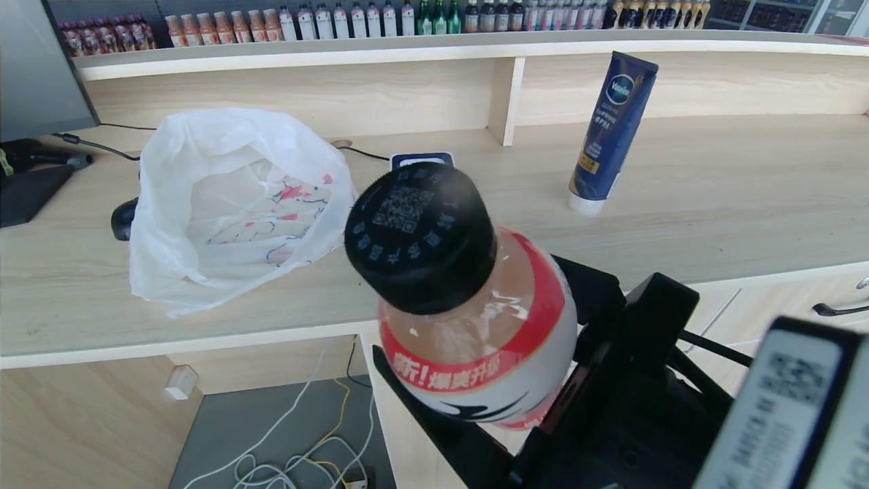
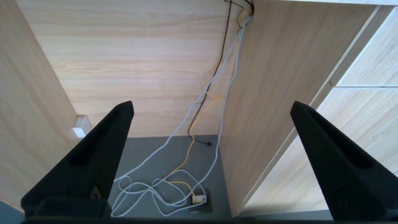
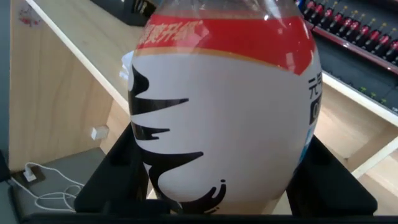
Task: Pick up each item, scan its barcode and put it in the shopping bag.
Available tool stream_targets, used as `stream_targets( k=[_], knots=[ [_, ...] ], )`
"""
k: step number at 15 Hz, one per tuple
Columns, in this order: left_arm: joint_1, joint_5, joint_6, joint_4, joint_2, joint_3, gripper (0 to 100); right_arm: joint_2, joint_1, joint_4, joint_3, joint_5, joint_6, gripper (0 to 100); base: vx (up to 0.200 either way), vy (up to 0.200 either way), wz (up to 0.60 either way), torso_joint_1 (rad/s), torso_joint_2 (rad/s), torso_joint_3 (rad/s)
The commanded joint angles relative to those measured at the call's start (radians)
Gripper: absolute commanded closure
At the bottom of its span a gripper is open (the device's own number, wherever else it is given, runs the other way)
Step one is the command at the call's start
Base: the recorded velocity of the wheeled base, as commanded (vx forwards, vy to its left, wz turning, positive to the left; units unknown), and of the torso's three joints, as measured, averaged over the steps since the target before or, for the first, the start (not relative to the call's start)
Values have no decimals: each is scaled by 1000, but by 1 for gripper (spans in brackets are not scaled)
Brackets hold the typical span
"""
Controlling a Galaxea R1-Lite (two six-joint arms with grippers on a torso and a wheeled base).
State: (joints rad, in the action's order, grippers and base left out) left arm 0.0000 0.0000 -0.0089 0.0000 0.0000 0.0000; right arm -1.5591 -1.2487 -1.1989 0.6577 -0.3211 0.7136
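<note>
Bottle (image 1: 475, 339), the item in hand, is lifted off the tabletop (image 1: 713, 204) near the front, between the shopping bag and a tube. Farthest left, the left tool (image 2: 212, 112) hangs low, beside the cupboard under the tabletop and over the cables (image 2: 161, 186) on the floor. Its fingers are spread wide with nothing between them, so it looks parked out of the way. On the left of the tabletop the white shopping bag (image 1: 156, 224) slumps with its mouth gaping upward and toward the robot, which should let an item drop straight in. In the middle, the right tool (image 1: 509, 380) is clamped on the lower body of the bottle (image 3: 224, 112), one finger on each side. The grip leaves the black cap tilted up toward the head camera. Whether the barcode faces outward cannot be told. Just beyond the cap, a small blue-and-white device (image 1: 421, 160) sits on the far tabletop; it may be the scanner, and the bottle is likely held for it. To the right a dark blue tube (image 1: 611, 136) stands on its cap, well apart, presumably waiting its turn.
</note>
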Motion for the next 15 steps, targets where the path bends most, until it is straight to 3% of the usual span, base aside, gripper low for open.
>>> stream_targets(
  k=[1, 10, 13, 15],
  knots=[
    [0, 0, 0, 0, 0, 0, 0, -9, 0, 7, 7, -1, 33, 100, 0, 0, 0, 0, 0, 0],
    [0, 0, 0, 2, 0, 0, 0, 31, 0, 5, -55, 66, 339, 100, 0, 0, 0, 0, 0, 0],
    [0, 0, 0, 0, 0, 0, 0, 31, 0, 5, -50, 68, 510, 100, 0, 0, 0, 0, 0, 0],
    [0, 2, 0, 0, 0, 0, 0, 28, -9, 5, -47, 62, 541, 100, 0, 0, 0, 0, 0, 0]
  ],
)
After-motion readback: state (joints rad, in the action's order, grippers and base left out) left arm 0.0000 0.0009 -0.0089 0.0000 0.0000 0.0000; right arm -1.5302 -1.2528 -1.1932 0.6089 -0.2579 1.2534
